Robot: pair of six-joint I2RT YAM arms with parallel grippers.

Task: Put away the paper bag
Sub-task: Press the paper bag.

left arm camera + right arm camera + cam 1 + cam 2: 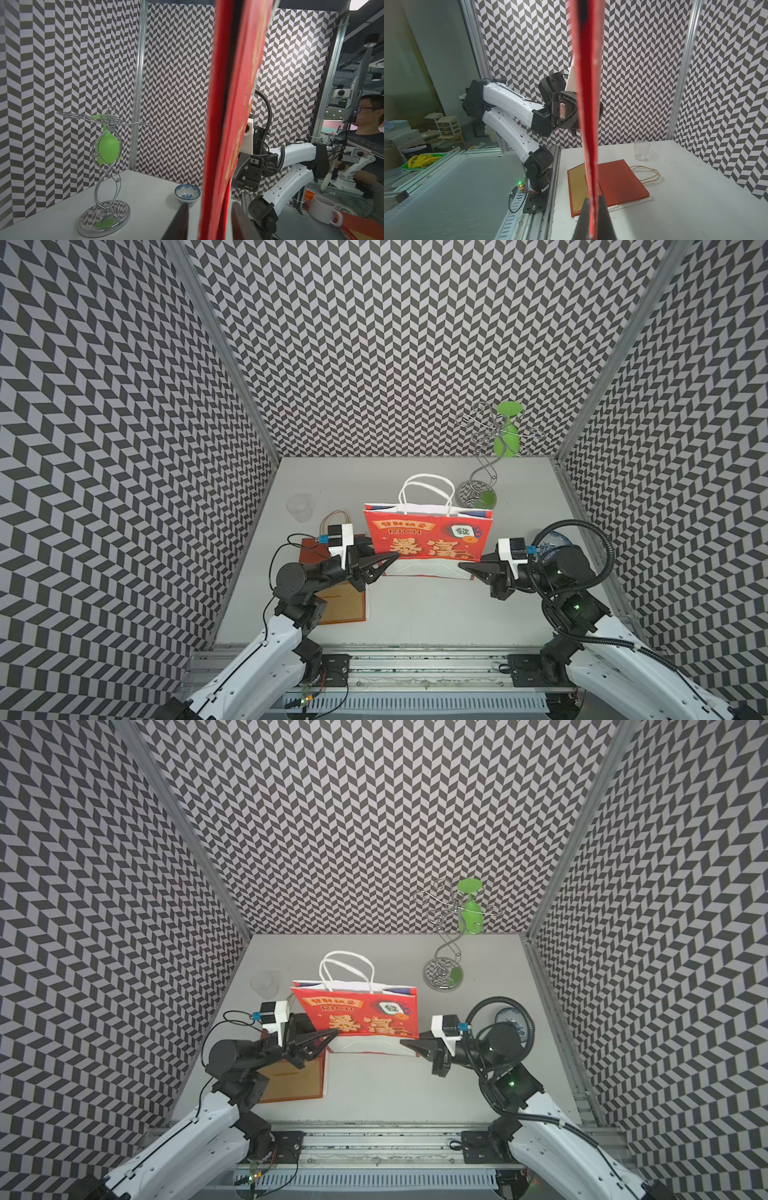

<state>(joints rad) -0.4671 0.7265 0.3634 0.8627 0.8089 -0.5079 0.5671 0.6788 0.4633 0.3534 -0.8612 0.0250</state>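
Observation:
The red paper bag (428,535) with white handles stands upright and folded flat mid-table, seen in both top views (357,1019). My left gripper (388,562) is at its lower left corner. In the left wrist view the bag's edge (226,124) runs between the two fingers (180,220), which stand apart from it, so this gripper (209,222) is open. My right gripper (461,565) is at the lower right corner. The right wrist view shows it (592,218) shut on the bag's thin red edge (588,104).
A flat orange-brown bag (345,601) lies on the table under my left arm. A clear cup (300,506) stands at the back left. A chrome stand (478,493) with a green goblet (507,435) is at the back right. A blue-and-white bowl (548,541) sits behind my right wrist.

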